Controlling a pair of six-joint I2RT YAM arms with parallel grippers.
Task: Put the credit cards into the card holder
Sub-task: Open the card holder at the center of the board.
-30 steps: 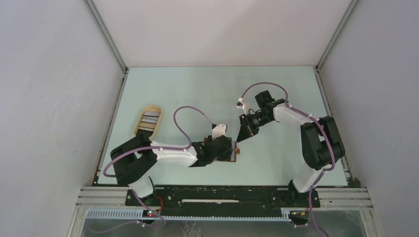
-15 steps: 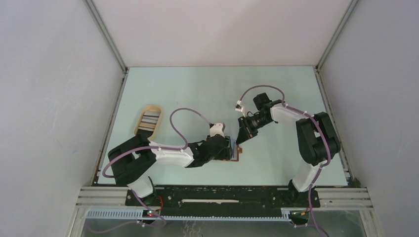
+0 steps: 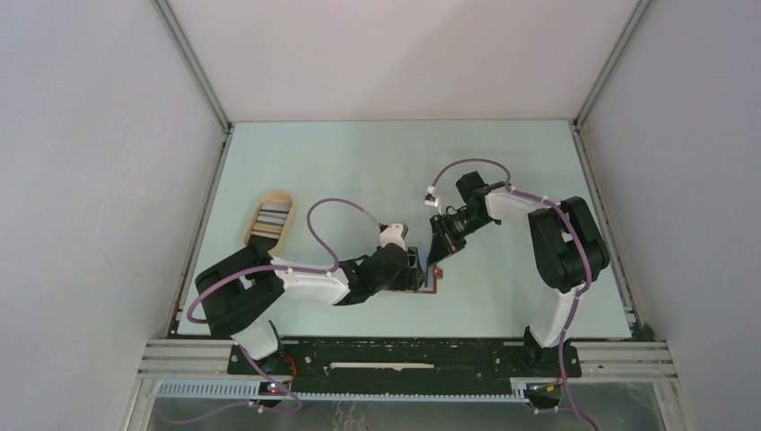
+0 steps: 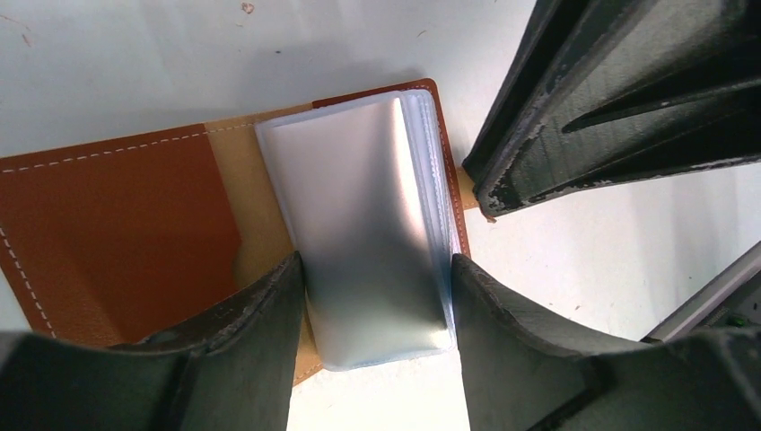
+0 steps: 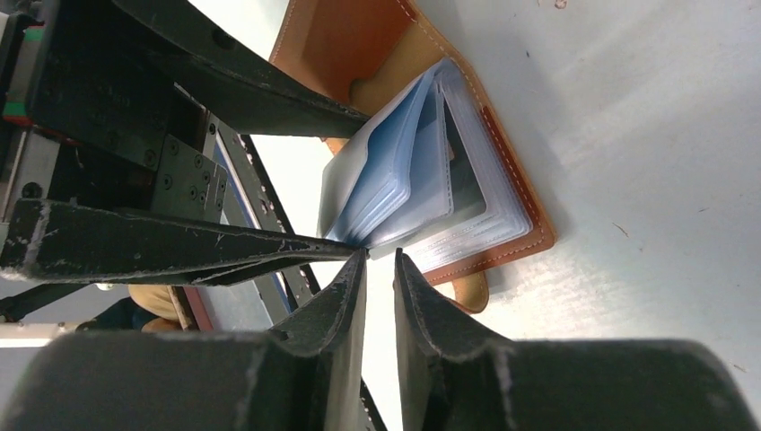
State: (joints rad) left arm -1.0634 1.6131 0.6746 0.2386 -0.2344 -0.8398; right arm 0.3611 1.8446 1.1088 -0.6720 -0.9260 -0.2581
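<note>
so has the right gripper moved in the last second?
Yes: right gripper slid slightly left, toward the tray side, closing on the card holder.

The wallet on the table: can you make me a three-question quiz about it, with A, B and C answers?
1. Seen from above, where is the oval tray from the wallet?
A. on top of it
B. off to the left
C. off to the right

2. What colour is the wallet's cover?
A. brown
B. green
C. pink

3. How is the wallet?
A. folded shut
B. standing on end
C. lying open

Answers:
1 B: in the top view the tray sits well to its left.
2 A: the leather is reddish brown with pale stitching.
3 C: its clear sleeves show inside.
</note>
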